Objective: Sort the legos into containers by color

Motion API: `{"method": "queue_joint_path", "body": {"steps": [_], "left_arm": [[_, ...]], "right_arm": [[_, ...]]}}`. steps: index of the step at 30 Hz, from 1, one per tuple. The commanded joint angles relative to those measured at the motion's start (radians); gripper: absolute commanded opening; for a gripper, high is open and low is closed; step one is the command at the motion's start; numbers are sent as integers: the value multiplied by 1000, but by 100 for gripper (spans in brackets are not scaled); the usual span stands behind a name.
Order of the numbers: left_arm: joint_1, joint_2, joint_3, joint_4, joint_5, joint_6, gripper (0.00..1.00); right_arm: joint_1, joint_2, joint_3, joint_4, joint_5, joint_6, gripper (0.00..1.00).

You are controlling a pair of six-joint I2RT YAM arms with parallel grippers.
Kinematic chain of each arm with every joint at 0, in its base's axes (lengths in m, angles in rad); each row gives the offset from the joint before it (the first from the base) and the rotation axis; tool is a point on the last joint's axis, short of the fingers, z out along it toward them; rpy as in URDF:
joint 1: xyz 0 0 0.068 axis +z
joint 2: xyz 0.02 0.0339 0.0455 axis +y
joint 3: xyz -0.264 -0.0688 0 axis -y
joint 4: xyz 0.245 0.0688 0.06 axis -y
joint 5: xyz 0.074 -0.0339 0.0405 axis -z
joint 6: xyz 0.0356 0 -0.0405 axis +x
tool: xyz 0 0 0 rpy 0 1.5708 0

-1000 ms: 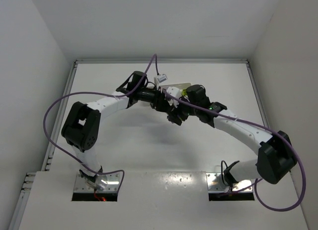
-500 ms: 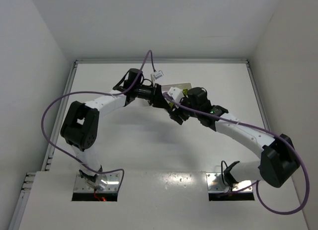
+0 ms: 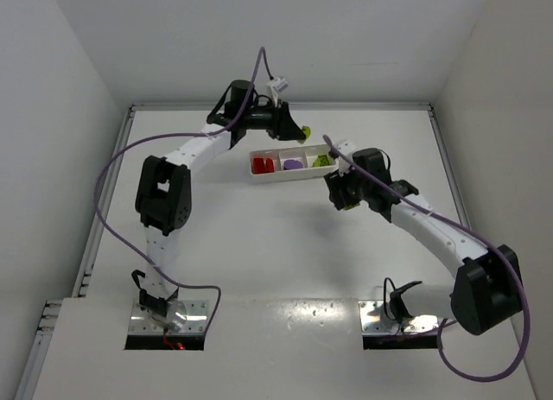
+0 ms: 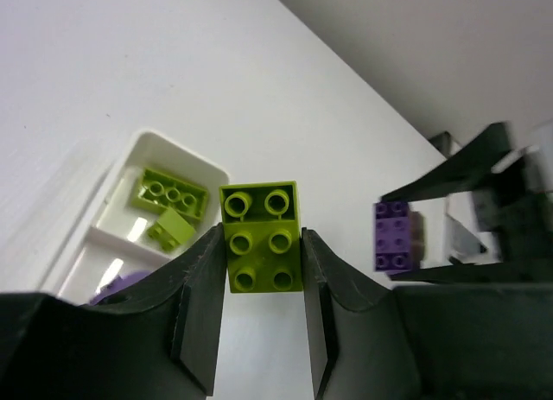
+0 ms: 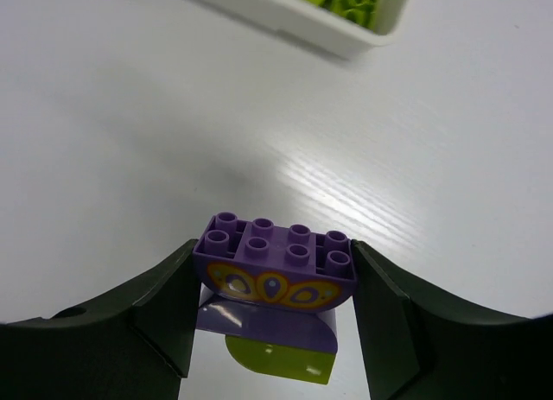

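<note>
At the left gripper [image 4: 262,244]: clamped on a yellow-green brick [image 4: 262,212] by its two long sides, six studs turned toward the wrist camera, upper end poking out past the fingertips. Held above the table [image 3: 259,236], just beyond the far side of the white tray [image 3: 294,175] in the overhead view, near its right end.

At the right gripper [image 5: 273,275]: closed on a purple brick [image 5: 275,247], eight studs up, a printed pattern on its curved front. Stuck beneath it, a plain purple piece [image 5: 259,318], and under that a yellow-green piece [image 5: 281,361]. Raised over the table on the near side of the tray, off its right end and apart from it. Visible from the left wrist too, off to the right, purple studs showing between dark fingers.

In the tray, three square compartments in a row:
- **Left:** red bricks [image 3: 263,164].
- **Middle:** purple bricks [image 3: 294,164].
- **Right:** yellow-green bricks [image 3: 322,160]. From the left wrist, seen as one long flat piece with a row of studs and a smaller block just beside it, both lying on the compartment floor.

Number of red and purple pieces: not to be told from overhead.
</note>
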Motion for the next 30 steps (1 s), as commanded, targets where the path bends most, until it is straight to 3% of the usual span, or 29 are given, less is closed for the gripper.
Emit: {"method": "queue_joint_path", "body": {"steps": [1,8,16,26,30], "left_arm": [[-64,109,118,-56,-162,31,25],[-110,255,276,-79,-271,92,33],[-119,404,422,-88,-343,122,41],[-139,438,436,-98,-357,143,71],[-139,359,370,-69,-281,154,73]], "right_arm": [[-85,11,125,-23,17,193,0],[-221,91,256,-45,-87,398,0],[-271,165,334,-34,-182,445,0],[-298,216,372,-16,-213,497,0],[-320,237,382,-6,-222,544,0]]}}
